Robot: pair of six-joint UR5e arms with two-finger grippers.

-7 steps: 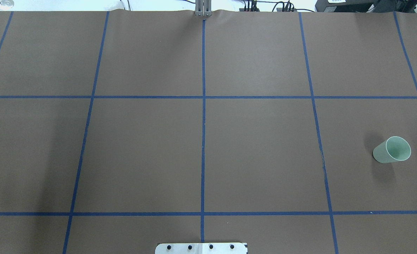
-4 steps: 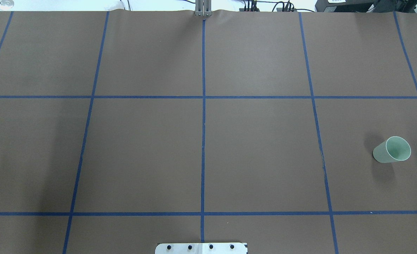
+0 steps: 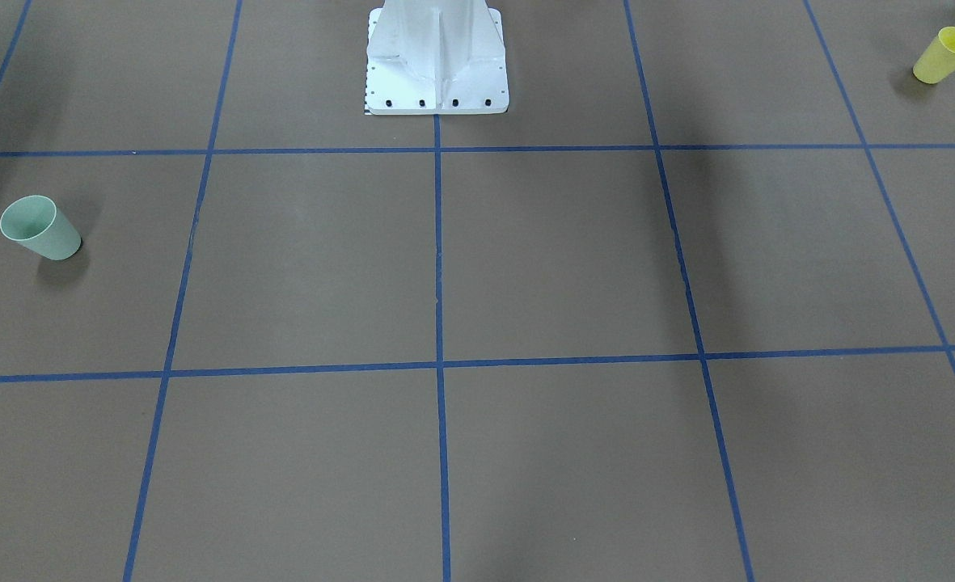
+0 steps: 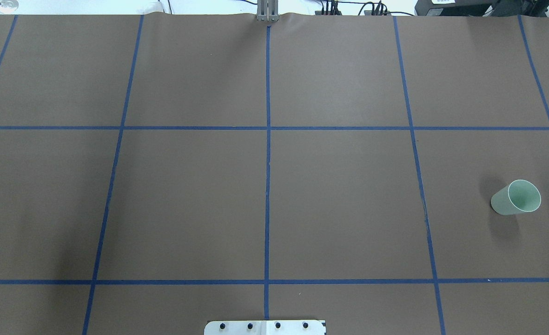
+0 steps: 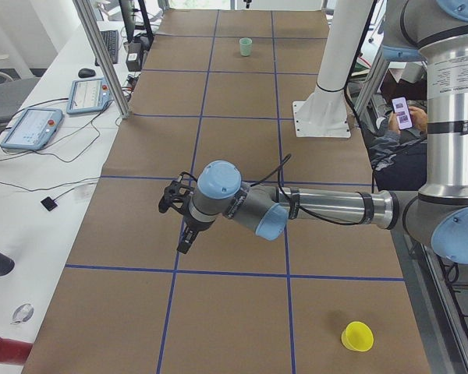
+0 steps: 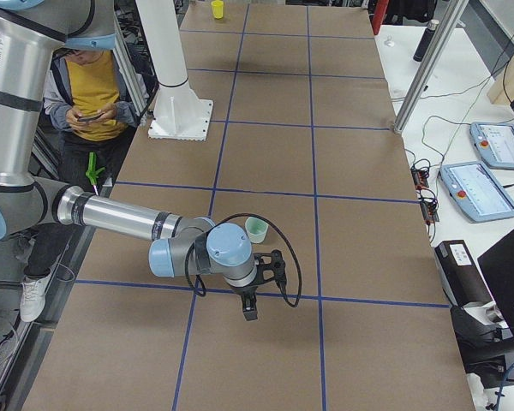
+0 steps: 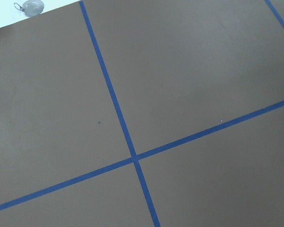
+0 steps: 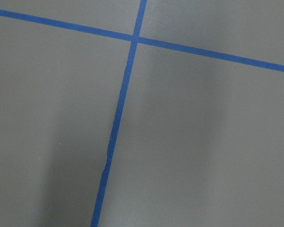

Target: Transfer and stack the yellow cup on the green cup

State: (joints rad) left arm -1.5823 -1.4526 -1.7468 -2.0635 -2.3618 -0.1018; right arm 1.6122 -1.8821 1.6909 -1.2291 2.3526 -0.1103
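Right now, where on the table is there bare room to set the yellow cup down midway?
The whole middle is bare: every taped cell between the green cup at the robot's right and the yellow cup at its left, in front of the white base. Only those two end cells hold anything, one cup each; nowhere is crowded.
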